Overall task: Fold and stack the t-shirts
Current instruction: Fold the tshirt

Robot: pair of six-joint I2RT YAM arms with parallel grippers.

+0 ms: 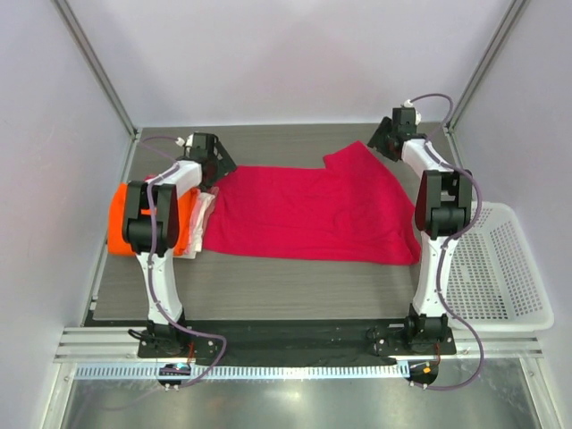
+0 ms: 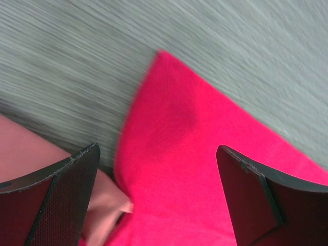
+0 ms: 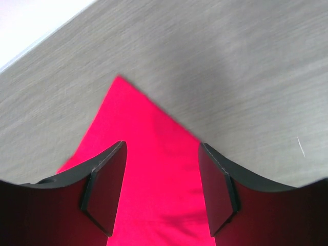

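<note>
The large crimson-red cloth t-shirt [image 1: 313, 214] lay spread in the middle of the grey table [image 1: 268, 286]. Both pincers stood apart and empty: the left gripper [image 2: 156, 154] over its far left corner, the right gripper [image 3: 161, 148] over its far right tip. It looked soft and limp, so these 2 corners seemed good to pinch.

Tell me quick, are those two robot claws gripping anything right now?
Left gripper: open, holding nothing, above a corner of the crimson-red cloth t-shirt.
Right gripper: open, holding nothing, above another corner of that shirt.
</note>
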